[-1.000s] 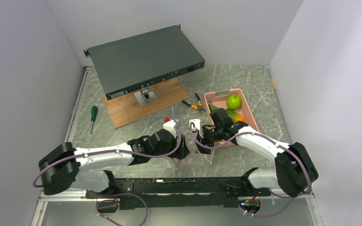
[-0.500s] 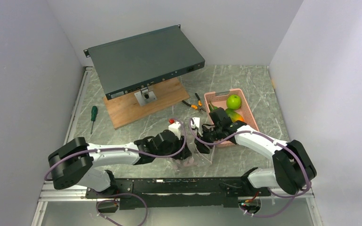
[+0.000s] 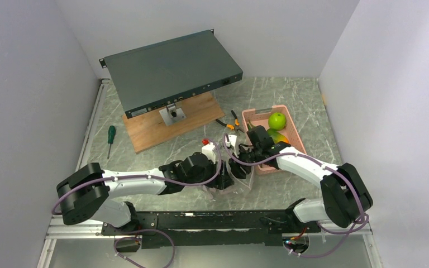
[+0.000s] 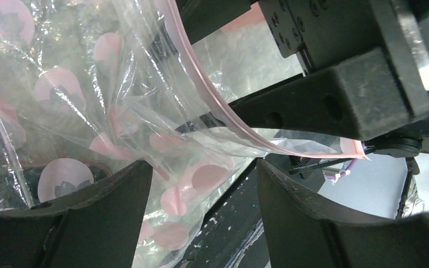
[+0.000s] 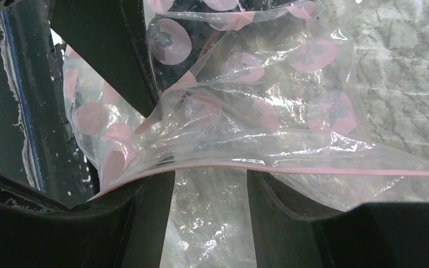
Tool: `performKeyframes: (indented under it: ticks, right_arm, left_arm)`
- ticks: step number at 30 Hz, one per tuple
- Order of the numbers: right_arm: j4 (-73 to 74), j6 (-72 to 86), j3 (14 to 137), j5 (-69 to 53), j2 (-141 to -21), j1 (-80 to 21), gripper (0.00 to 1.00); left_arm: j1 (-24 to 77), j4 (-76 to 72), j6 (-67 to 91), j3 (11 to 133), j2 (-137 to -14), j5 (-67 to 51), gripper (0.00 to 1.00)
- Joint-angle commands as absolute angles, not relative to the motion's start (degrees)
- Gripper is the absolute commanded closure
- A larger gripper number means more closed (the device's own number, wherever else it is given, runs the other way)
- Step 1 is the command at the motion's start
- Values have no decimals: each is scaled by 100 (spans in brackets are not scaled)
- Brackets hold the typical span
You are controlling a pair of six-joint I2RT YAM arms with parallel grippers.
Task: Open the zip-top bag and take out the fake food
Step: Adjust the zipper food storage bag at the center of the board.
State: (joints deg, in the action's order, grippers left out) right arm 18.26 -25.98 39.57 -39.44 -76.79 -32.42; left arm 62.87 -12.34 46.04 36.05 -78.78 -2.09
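The zip-top bag (image 3: pixel 233 183), clear with pink dots, stands crumpled between both grippers near the table's front edge. In the left wrist view my left gripper (image 4: pixel 204 167) is open, with dotted film (image 4: pixel 201 178) hanging into the gap and the pink zip strip (image 4: pixel 212 100) running above. My right gripper (image 5: pixel 209 174) is open too; the bag's pink rim (image 5: pixel 313 169) lies across its fingertips and clear film fills the gap. Dark fake food (image 5: pixel 170 33) shows dimly inside the bag. A green apple (image 3: pixel 277 120) and a mango (image 3: pixel 278 136) lie in the pink basket (image 3: pixel 298 132).
A grey rack unit (image 3: pixel 170 70) rests on a wooden board (image 3: pixel 145 137) at the back left. Orange-handled pliers (image 3: pixel 229 124) lie beside the basket, a small red piece (image 3: pixel 205 141) near my left wrist, and a green-handled screwdriver (image 3: pixel 111 134) at far left.
My left arm has slid right against the bag. My right gripper has turned slightly, and the bag now stands bunched higher between the two grippers.
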Motion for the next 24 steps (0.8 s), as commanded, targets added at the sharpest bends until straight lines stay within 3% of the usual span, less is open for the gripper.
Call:
performKeyframes:
  ticks: [1, 4, 6, 12, 24]
  right_arm:
    - [1582, -2309, 4207, -4129, -7682, -3186, 48]
    - [1561, -2202, 4210, -4208, -7675, -3133, 48]
    - [1544, -2160, 4210, -4240, -7658, -3093, 48]
    - [1521, -2121, 4219, -4190, -7695, -3075, 48]
    - [1518, -1998, 4270, -4206, -7696, -3076, 48]
  left_arm:
    - [6324, -1275, 4889, 3882, -7949, -82, 27]
    - [6332, -982, 5025, 3972, -8112, -18, 29]
    - [6344, -845, 5038, 4032, -8134, 222, 35]
    - [6422, -648, 4904, 4218, -8273, 279, 37]
    - [6947, 648, 4663, 5021, -7881, 963, 30]
